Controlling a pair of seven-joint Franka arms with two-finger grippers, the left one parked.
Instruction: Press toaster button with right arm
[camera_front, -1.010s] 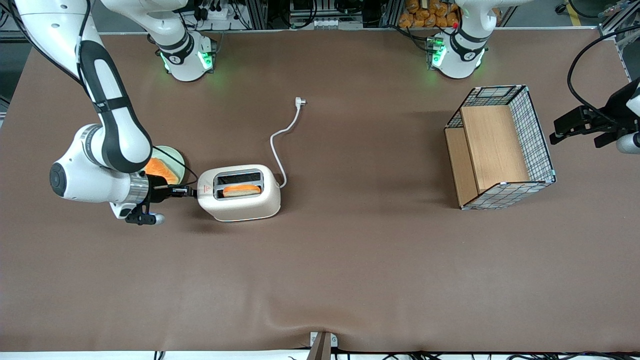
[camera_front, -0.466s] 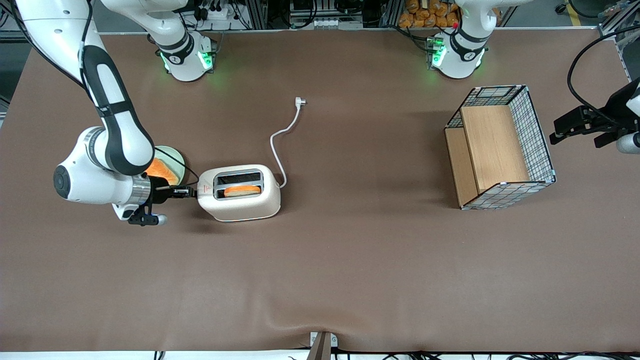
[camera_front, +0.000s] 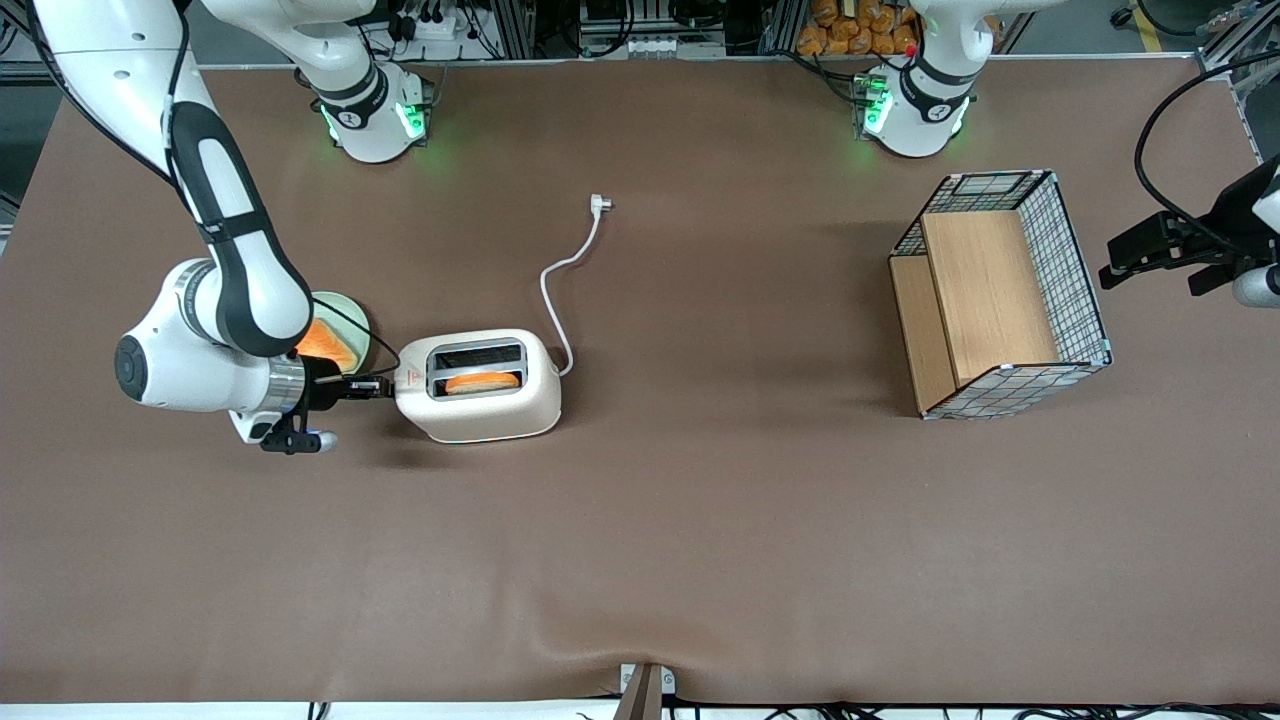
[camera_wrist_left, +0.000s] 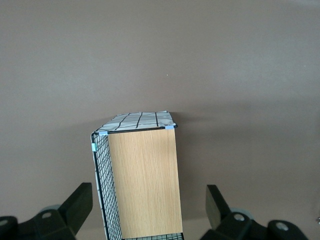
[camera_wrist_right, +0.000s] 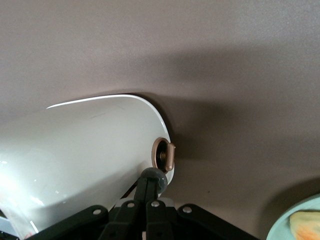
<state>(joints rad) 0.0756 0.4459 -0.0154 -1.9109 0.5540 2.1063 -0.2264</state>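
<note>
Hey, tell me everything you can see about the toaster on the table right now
The toaster is cream-white, rounded and glossy, like smooth plastic. It stands upright on the brown table, with two dark slots on top; an orange-brown slice sits in the slot nearer the front camera. A small red triangle marks its top. Its white cord lies unplugged. The gripper is at its narrow end, by the toaster button.

A wire-mesh basket (camera_front: 1003, 295) with wooden panels lies tipped on the brown table (camera_front: 700, 520), toward the parked arm's end; its wooden panel and black grid wall also show in the left wrist view (camera_wrist_left: 142, 182). Toward the working arm's end sits a pale green plate (camera_front: 352, 318) holding an orange slice of bread (camera_front: 325, 343); the plate's rim also shows in the right wrist view (camera_wrist_right: 295, 225). Another orange slice (camera_front: 482, 382) stands in the slot nearer the front camera.
</note>
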